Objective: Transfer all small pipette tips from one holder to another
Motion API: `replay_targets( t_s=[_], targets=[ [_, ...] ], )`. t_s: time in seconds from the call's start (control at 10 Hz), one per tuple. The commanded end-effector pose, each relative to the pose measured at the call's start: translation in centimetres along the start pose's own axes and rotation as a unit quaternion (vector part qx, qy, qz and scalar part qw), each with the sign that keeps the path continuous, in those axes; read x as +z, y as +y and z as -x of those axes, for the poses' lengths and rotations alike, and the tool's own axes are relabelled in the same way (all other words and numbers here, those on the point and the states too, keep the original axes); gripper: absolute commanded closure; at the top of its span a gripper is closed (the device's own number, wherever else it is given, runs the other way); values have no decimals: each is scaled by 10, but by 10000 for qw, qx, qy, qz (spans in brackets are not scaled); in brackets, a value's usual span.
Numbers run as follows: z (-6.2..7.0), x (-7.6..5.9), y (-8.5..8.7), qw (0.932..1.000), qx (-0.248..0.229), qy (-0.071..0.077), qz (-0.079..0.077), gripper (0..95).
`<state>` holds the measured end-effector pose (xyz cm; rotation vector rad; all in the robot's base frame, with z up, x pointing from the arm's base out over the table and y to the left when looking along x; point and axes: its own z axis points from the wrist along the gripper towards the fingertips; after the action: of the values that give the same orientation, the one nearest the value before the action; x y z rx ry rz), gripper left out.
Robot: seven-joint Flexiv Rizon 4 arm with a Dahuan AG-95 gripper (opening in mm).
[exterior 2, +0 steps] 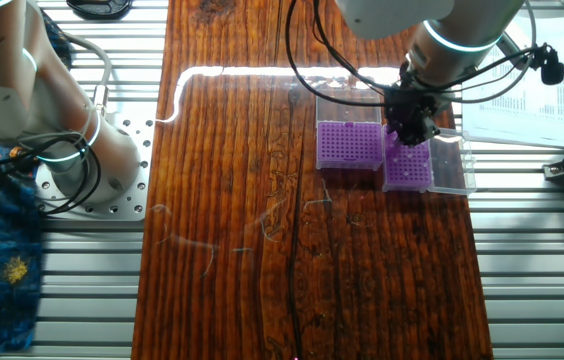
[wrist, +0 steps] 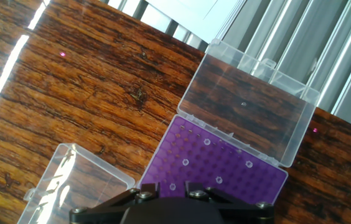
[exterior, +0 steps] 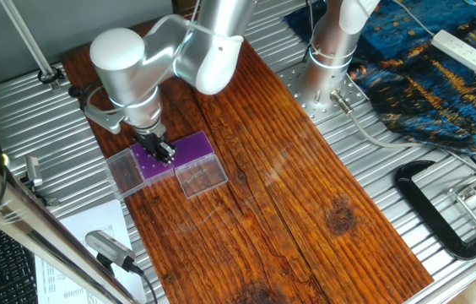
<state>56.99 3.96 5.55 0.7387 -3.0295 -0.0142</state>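
Two holders stand side by side with their clear lids open. In the hand view one purple holder (wrist: 238, 177) carries several small pipette tips (wrist: 206, 142), pale rings scattered over its top. Its lid (wrist: 250, 109) lies flat beyond it. My gripper (wrist: 171, 186) hangs low over this holder (exterior: 147, 162) (exterior 2: 407, 170). Its fingers (wrist: 149, 186) stand apart, and only the purple top and one tip show in the gap. The other holder (exterior: 194, 149) (exterior 2: 349, 146) sits right beside it, and I cannot make out any tips on it. The gripper (exterior: 164, 153) (exterior 2: 409, 130) is mostly closed.
The second holder's clear lid (wrist: 76, 180) (exterior: 202, 176) lies open on the wooden board (exterior: 305, 194). Ribbed metal table (exterior: 390, 177) surrounds the board. The arm's base (exterior: 327, 63), a black clamp (exterior: 440, 211), papers (exterior 2: 532, 90) and a blue cloth (exterior: 440, 67) sit around the edges.
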Motion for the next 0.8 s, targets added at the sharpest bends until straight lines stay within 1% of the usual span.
replay_targets(
  t_s=[0.1,0.8],
  targets=[
    [-1,0,0,10000,-9,0,-5,760],
    [-1,3,0,10000,-30,-18,-17,760]
  ],
)
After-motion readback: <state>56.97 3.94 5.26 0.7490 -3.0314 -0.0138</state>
